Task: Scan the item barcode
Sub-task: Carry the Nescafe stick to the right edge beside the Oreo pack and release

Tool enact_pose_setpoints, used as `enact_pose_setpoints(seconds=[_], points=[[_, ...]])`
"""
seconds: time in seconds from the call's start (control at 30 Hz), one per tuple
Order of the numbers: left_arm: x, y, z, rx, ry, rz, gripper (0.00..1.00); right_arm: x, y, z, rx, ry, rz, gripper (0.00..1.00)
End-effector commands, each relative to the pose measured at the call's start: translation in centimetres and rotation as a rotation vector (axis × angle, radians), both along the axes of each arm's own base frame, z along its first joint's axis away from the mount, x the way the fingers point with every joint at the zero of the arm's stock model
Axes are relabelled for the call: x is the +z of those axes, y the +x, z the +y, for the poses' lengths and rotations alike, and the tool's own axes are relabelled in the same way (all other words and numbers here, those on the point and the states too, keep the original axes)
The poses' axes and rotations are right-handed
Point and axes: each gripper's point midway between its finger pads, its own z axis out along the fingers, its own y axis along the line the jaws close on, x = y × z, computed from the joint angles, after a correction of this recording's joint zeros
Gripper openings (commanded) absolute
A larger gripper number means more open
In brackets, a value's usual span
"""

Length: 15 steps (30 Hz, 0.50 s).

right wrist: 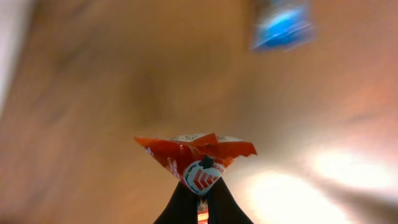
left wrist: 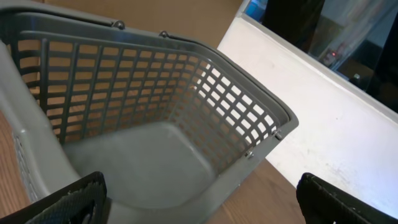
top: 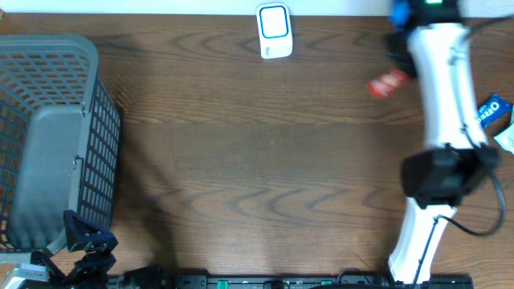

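Gripping of the red packet by the right jaws, far right of the table

A red packet (right wrist: 196,155) is pinched at its lower edge by the right gripper (right wrist: 200,198), whose jaws are closed on it. From overhead, the packet is seen near the far right of the wooden table (top: 265,168), just left of the white right arm (top: 443,96). It is lifted clear of the table. A white scanner (top: 274,30) with a blue-framed face is placed at the far edge, near the middle and well apart from the packet. A blue packet (top: 491,110) is seen at the right edge of the table, on the other side of the arm; it appears blurred in the right wrist view.

The left gripper (top: 84,249) is positioned at the near left corner, beside a grey slatted basket (top: 48,120). Its jaws are spread wide, with nothing held between them. In the left wrist view, the basket's inside is seen between the two dark fingers (left wrist: 71,202).
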Motion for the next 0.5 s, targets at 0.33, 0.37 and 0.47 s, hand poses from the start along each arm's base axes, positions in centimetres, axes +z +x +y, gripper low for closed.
enact_pose_setpoints(seconds=[0.33,0.37,0.47], points=[[0.1,-0.1,0.0,0.001,0.015,0.006,0.98,-5.3,-8.6,-17.6,-0.112,-0.297,0.464,0.01],[0.1,-0.1,0.0,0.001,0.015,0.006,0.98,-6.1,-8.9,-18.1,-0.123,-0.301,0.469,0.01],[0.1,-0.1,0.0,0.001,0.016,0.006,0.98,-9.1,-8.9,-19.4,-0.108,-0.286,0.469,0.01]])
